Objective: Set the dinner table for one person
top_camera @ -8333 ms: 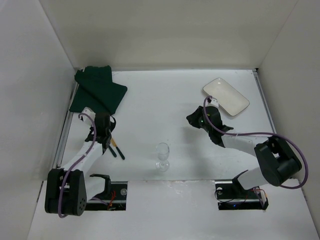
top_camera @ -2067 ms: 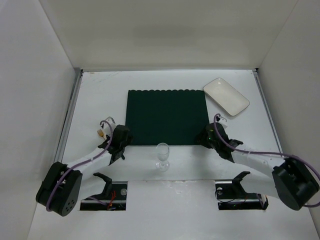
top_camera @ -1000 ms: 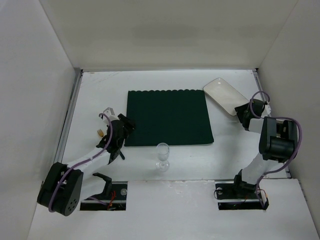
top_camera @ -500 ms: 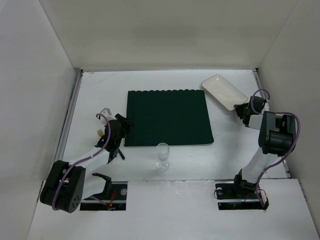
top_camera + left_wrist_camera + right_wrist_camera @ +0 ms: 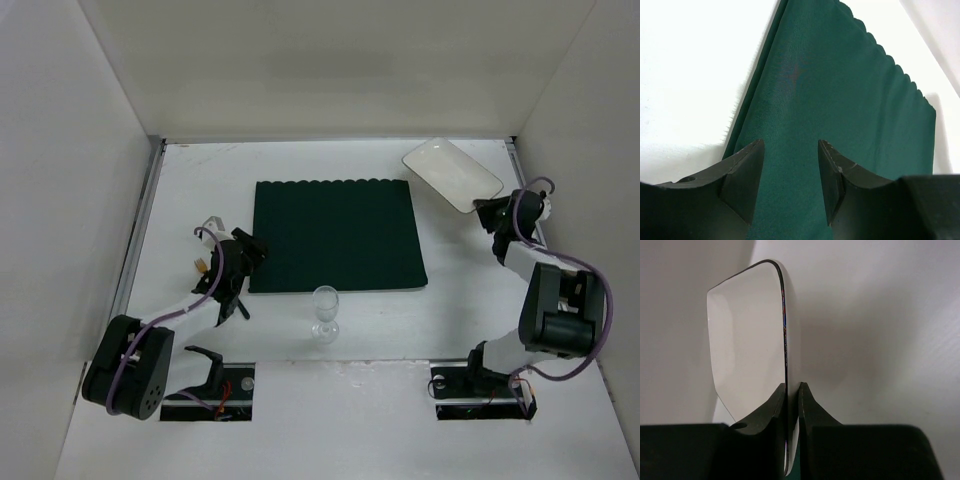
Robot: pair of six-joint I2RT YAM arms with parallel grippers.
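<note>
The large, flat, matte white rectangular tabletop (image 5: pixel 300 165) is seen from above as the surface on which everything stands, far bigger than any item on it. At its centre a dark green cloth placemat (image 5: pixel 335 235) is spread flat, with its scalloped edge turned towards 12 o'clock. A clear stemmed wine glass (image 5: pixel 324 312) is stood upright on the bare tabletop just beside the placemat's 6 o'clock edge. A white rectangular ceramic plate with rounded corners (image 5: pixel 452 174) is found at 2 o'clock from the placemat, near the tabletop's far right corner. Its rim at 5 o'clock is pinched by the right tool (image 5: pixel 487 208), which is clenched on it, both fingers being pressed against the thin edge in the right wrist view. Whether the plate is lifted off the tabletop cannot be told. The left tool (image 5: pixel 245 250) is held at the placemat's 8 o'clock corner and is released. Its fingers are spread, and only green cloth is seen through the gap.
</note>
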